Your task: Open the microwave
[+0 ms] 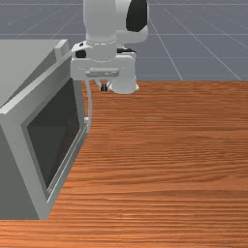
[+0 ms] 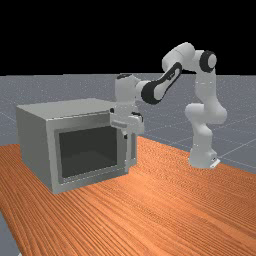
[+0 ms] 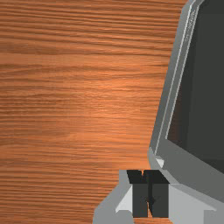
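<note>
Microwave [image 2: 35, 135], one, grey, boxy, upright on the orange-brown wood table [image 1: 174, 155], at the front view's left; door [image 2: 90, 152] dark-windowed, slightly ajar, with one slim vertical handle [image 1: 90, 106] along its edge. Panda arm [image 2: 204, 142], one, white and grey, its base on the table at the microwave's far-view right; fingers [image 1: 102, 87], two, dark-tipped, pressed together with nothing between them, near the handle's upper part on the microwave.

No readable text or brand appears anywhere (not even a number).
</note>
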Available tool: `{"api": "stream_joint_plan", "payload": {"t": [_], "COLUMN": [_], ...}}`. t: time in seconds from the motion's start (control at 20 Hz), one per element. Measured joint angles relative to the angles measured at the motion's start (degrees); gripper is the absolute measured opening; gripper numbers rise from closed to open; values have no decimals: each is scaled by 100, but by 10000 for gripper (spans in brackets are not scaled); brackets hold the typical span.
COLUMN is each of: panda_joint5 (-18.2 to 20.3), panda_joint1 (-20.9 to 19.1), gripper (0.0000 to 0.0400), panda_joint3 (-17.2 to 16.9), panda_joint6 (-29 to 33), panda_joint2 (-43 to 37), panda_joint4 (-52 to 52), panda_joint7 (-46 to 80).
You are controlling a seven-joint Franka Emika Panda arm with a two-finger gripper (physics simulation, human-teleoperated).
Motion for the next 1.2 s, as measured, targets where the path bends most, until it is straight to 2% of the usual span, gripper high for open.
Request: {"api": "stream_joint_plan", "payload": {"t": [0.1,0.25,0.45,0.65,1.0,1.1,1.2], "panda_joint5": [26,10,-77,-199,-891,-1391,-1719], "panda_joint1": [37,62,143,146,-369,-472,-513], "gripper": [5,1,0,0,0,0,0], "panda_joint3": [-23,-29,43,12,-509,-610,-651], "panda_joint6": [-97,-445,-946,-903,-579,-445,-322], "panda_joint2": [-12,-51,-584,-1139,-782,-600,-546], "panda_joint4": [-7,15,47,248,729,822,881], "panda_joint7": [589,843,924,1036,1068,1512,1773]}}
